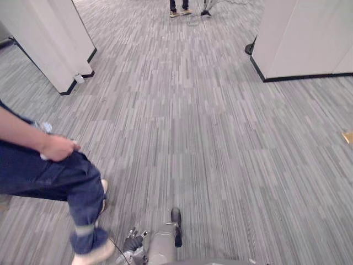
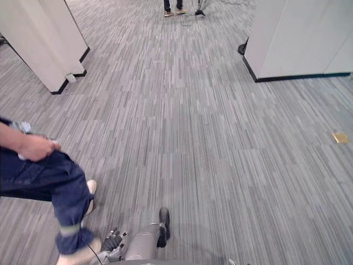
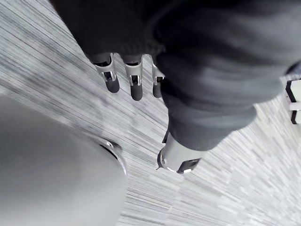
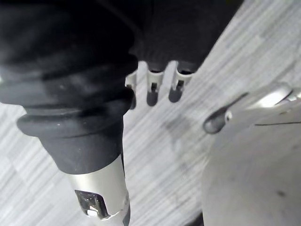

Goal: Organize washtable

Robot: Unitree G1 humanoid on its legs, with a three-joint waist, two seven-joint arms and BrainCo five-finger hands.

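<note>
Left hand [image 3: 135, 81] and right hand [image 4: 153, 88] are held loose and empty over carpet [image 1: 215, 143]. An open lane is bounded by left partition [image 1: 58, 41] and right partition [image 1: 303, 38], with a person's leg [image 1: 66, 179] close on the left. Washtable location cannot be told.

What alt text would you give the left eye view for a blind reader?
A person in blue jeans strides over grey striped carpet at the left. One white, black-based partition stands upper left, a second partition upper right; another person's shoes show at the top edge.

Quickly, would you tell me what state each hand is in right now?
Left hand: open, fingers relaxed over the carpet, holding nothing.
Right hand: open, fingers relaxed, holding nothing.
</note>
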